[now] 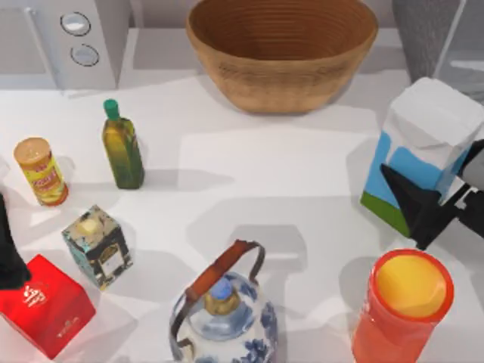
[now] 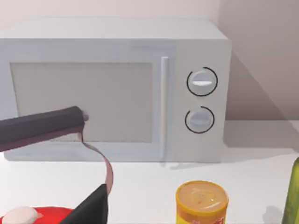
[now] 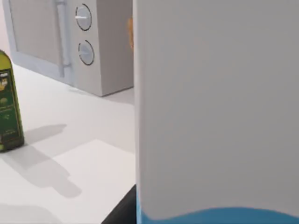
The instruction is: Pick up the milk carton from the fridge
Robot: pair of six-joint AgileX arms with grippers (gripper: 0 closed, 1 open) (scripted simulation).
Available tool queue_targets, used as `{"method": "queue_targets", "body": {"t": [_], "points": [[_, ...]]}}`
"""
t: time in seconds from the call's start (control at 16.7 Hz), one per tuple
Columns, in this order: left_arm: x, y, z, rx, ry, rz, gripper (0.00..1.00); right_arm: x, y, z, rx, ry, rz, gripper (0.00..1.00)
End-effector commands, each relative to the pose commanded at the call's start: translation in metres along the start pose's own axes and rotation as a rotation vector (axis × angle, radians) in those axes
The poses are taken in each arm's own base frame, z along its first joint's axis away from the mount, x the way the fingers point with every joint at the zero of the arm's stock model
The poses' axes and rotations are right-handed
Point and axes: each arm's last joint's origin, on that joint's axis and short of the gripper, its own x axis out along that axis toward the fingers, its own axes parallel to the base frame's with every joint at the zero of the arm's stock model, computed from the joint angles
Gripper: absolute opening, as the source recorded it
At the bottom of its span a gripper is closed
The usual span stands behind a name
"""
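Top view looks down at an angle on the table [image 1: 249, 174]. Left wrist view sits low, facing the white appliance [image 2: 117, 88] close up. Right wrist view is pressed near the milk carton [image 3: 215, 107], same appliance upper left. Olive oil bottle [image 1: 122, 147] appears in all three.

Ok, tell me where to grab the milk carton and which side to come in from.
Grip the milk carton across its flat blue side walls, at mid-height below the white top. It is held up off the table at the right, and the right gripper already holds it from its near right side, so come in level from there. The orange cup stands close in front, so a lower approach looks cramped.
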Motion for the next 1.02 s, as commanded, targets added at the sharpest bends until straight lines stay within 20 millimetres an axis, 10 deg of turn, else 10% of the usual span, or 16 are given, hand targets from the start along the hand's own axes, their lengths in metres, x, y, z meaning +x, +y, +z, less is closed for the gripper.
{"method": "queue_targets", "body": {"t": [0.78,1.02], "points": [[0.0,0.0,0.0,0.0,0.0,0.0,1.0,0.0,0.0,0.0,0.0,0.0,0.0,0.98],[0.0,0.0,0.0,0.0,0.0,0.0,1.0,0.0,0.0,0.0,0.0,0.0,0.0,1.0]]}}
